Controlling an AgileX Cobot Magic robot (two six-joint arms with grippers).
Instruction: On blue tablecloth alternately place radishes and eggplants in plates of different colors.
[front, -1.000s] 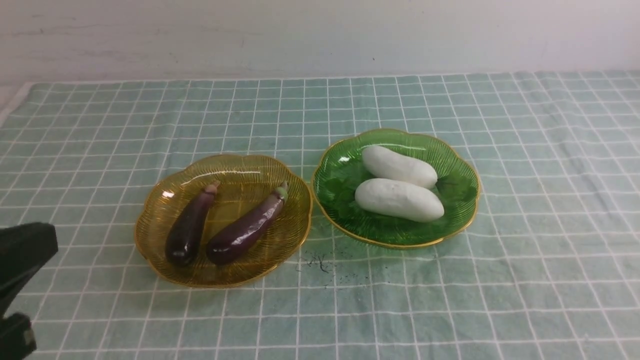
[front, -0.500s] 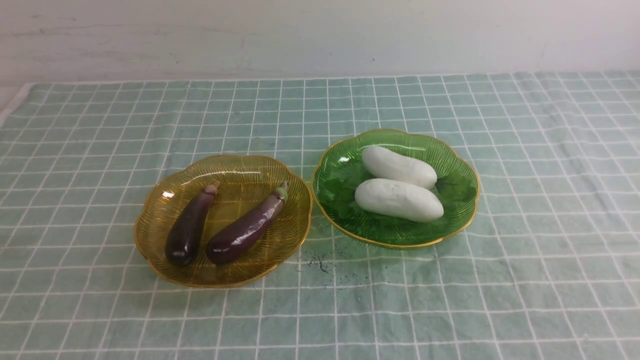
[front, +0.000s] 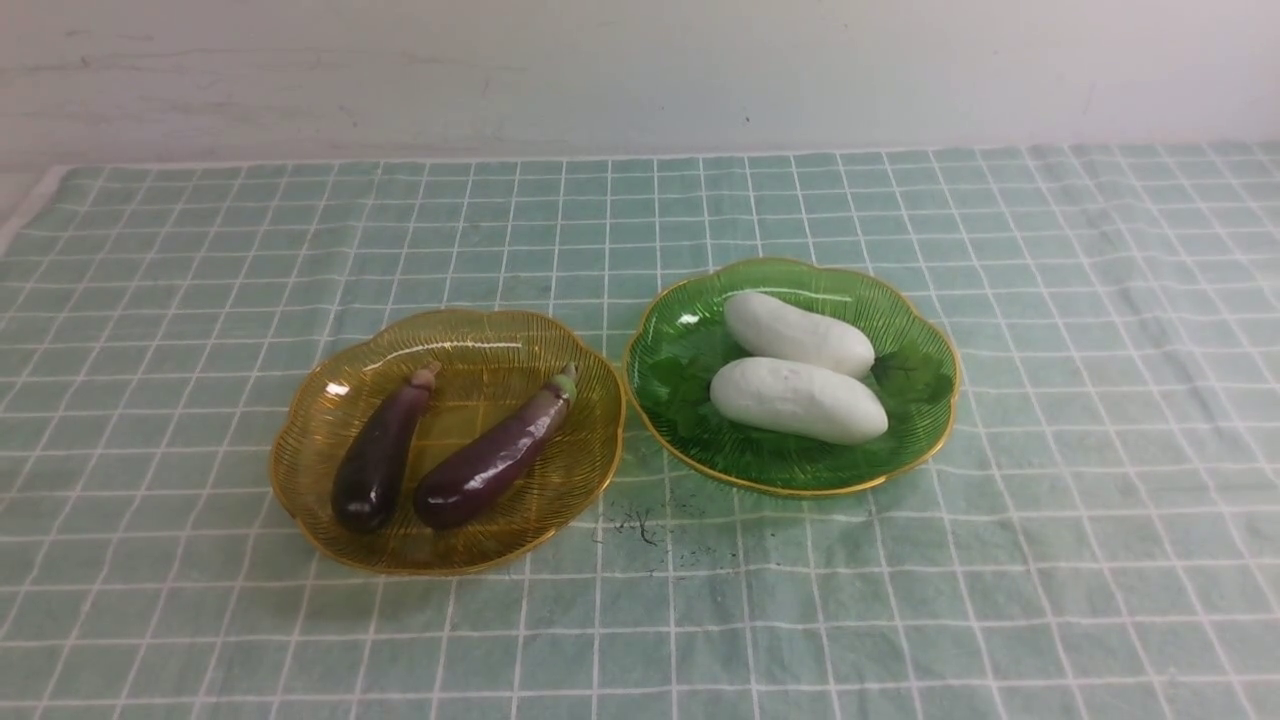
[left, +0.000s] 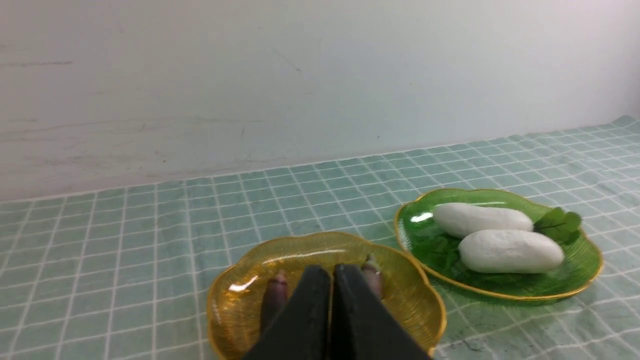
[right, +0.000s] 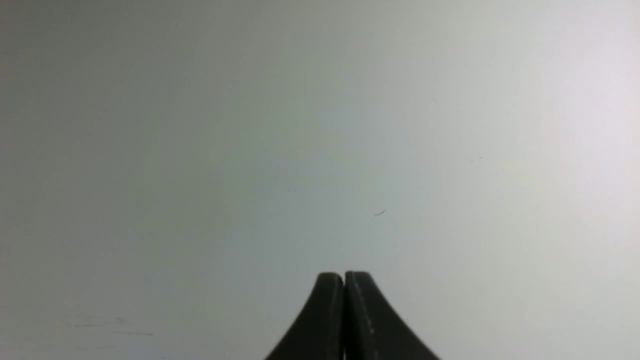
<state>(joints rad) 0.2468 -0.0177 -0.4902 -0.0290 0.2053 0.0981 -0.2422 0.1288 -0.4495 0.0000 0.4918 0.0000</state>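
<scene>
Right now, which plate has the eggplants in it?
The amber-yellow plate, left of the green plate, which holds the two white radishes instead.

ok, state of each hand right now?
Left hand: closed, holding nothing.
Right hand: closed, holding nothing.

The place looked like a staged test bench set against a wall. The surface was covered by a blue tablecloth (front: 1050, 560), gridded in thin white lines and slightly wrinkled, that ran back to a plain off-white wall (front: 640, 70) marked with faint scuffs. Small dark specks (front: 640, 522) dirtied the cloth. An amber plate (front: 480, 340) and a green plate (front: 900, 420), both gold-rimmed, sat side by side like props.
</scene>
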